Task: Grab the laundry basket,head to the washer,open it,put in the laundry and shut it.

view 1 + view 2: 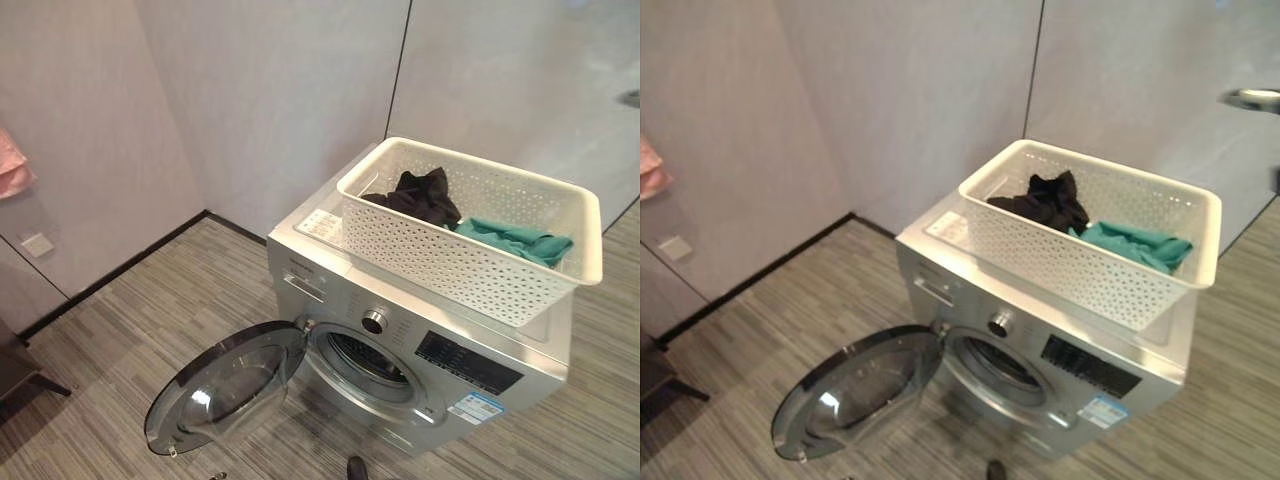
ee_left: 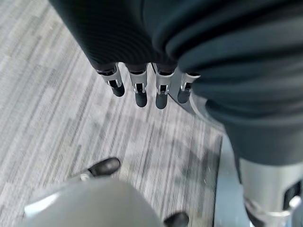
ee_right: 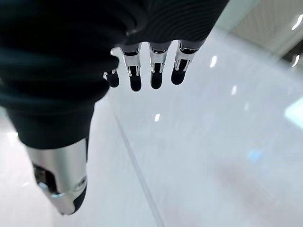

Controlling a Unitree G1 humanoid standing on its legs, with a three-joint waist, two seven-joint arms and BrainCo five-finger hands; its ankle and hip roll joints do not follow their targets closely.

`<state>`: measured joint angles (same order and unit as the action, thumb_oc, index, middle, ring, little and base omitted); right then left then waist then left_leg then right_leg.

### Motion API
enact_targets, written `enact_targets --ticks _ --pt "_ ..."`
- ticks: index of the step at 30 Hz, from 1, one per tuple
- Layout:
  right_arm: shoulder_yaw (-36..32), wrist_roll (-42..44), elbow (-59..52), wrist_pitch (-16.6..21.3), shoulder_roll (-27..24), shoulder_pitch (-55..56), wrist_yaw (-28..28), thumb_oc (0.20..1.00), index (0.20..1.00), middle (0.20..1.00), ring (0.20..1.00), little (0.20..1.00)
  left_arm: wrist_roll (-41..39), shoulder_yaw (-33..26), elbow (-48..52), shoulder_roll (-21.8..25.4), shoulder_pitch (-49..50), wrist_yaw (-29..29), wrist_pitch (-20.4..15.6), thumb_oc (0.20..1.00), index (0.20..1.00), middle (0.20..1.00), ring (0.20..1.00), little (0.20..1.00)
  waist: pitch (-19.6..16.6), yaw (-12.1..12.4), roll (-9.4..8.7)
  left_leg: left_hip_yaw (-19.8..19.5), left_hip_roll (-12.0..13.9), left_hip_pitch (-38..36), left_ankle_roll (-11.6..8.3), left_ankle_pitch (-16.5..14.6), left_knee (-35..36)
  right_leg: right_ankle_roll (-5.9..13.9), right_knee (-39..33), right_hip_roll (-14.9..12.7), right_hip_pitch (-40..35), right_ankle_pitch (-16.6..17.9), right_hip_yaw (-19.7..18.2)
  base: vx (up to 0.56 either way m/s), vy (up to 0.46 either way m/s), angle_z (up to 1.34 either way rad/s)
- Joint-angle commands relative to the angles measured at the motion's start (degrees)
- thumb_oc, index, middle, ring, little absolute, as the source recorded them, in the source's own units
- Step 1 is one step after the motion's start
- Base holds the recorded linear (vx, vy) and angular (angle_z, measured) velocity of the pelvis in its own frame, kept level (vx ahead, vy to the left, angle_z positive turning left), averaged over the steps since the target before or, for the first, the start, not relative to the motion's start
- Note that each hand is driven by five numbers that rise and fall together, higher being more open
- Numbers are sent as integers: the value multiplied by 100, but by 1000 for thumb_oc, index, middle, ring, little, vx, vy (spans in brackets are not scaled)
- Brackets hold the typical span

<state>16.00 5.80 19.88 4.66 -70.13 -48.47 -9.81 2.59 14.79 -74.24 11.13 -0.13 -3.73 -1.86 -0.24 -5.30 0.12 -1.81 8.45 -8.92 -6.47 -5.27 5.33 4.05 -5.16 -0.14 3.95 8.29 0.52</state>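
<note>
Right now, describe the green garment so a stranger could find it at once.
Find the silver washer with its door open. On top sits a white perforated basket. The teal garment lies at its right end, beside a black one.

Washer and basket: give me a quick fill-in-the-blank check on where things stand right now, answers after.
1. The white laundry basket rests on ___ of the washer.
2. The washer door stands ___.
3. In the basket lie a black garment and a ___ garment.
4. The left robot hand and the right robot hand each hold ___, fingers straight.

Missing words: top; open; teal; nothing
</note>
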Motion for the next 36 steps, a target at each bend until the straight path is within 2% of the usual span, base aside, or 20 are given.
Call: enact_targets --ticks 1,2,3,4,6,9,10,12,26,36 --pt "38 -233 469 -97 106 -280 352 1000 1000 1000 1000 1000 -81 99 -234 311 -36 104 -1 1000 1000 1000 1000 1000 -2 213 -347 -34 -26 -339 194 -403 -33 414 619 -437 549 -460 -106 -2 -4 12" --pt "617 -326 828 -187 132 -721 643 1000 1000 1000 1000 1000 -129 145 -227 342 -8 155 -9 1000 1000 1000 1000 1000 10 253 -392 -39 -18 -332 181 -388 -33 408 621 -435 549 -463 -102 2 -2 9" --pt "700 -318 863 -179 139 -808 642 1000 1000 1000 1000 1000 -129 128 -227 323 -7 156 -9 1000 1000 1000 1000 1000 12 238 -373 -38 -18 -332 181 -388 -33 408 622 -435 550 -463 -103 1 -4 3" --pt "1436 -465 1190 -278 111 -1390 1022 1000 1000 1000 1000 1000 -165 156 -232 360 41 227 -12 1000 1000 1000 1000 1000 23 267 -424 -46 -3 -321 163 -383 -33 406 625 -431 559 -469 -92 0 -3 4" --pt "1758 -482 1451 -285 196 -1686 1052 1000 1000 1000 1000 1000 -200 140 -245 331 51 239 -19 1000 1000 1000 1000 1000 32 257 -401 -44 1 -318 157 -382 -33 405 626 -430 565 -464 -92 0 0 0" --pt "2775 -616 2248 -406 562 -2418 1512 1000 1000 1000 1000 1000 -440 30 -328 379 60 290 -20 1000 1000 1000 1000 1000 77 298 -459 -37 29 -278 132 -342 -33 398 621 -426 613 -433 -85 10 -8 -3" --pt "2803 -612 2261 -402 568 -2447 1513 1000 1000 1000 1000 1000 -440 24 -328 369 60 291 -20 1000 1000 1000 1000 1000 78 292 -450 -37 29 -277 132 -342 -33 398 621 -426 614 -433 -84 18 -15 -7" --pt "3349 -677 2668 -461 704 -2743 1838 1000 1000 1000 1000 1000 -625 -61 -304 415 82 343 -41 1000 1000 1000 1000 1000 130 312 -472 -59 64 -173 94 -280 -33 388 593 -432 671 -432 -33 0 0 0" --pt "4407 -452 2574 -365 801 -3054 2439 1000 1000 1000 1000 1000 -1007 41 -81 453 6 471 -167 1000 1000 1000 1000 1000 567 443 -568 -230 168 375 -28 -25 -33 324 678 -429 1056 -496 132 -46 -29 6" --pt "4928 -598 3491 -506 1254 -3379 2660 1000 1000 1000 1000 1000 -1434 224 211 560 -278 314 -308 1000 1000 1000 1000 1000 914 641 -573 -414 220 801 -59 194 -33 267 699 -423 1367 -464 249 -41 -40 10"
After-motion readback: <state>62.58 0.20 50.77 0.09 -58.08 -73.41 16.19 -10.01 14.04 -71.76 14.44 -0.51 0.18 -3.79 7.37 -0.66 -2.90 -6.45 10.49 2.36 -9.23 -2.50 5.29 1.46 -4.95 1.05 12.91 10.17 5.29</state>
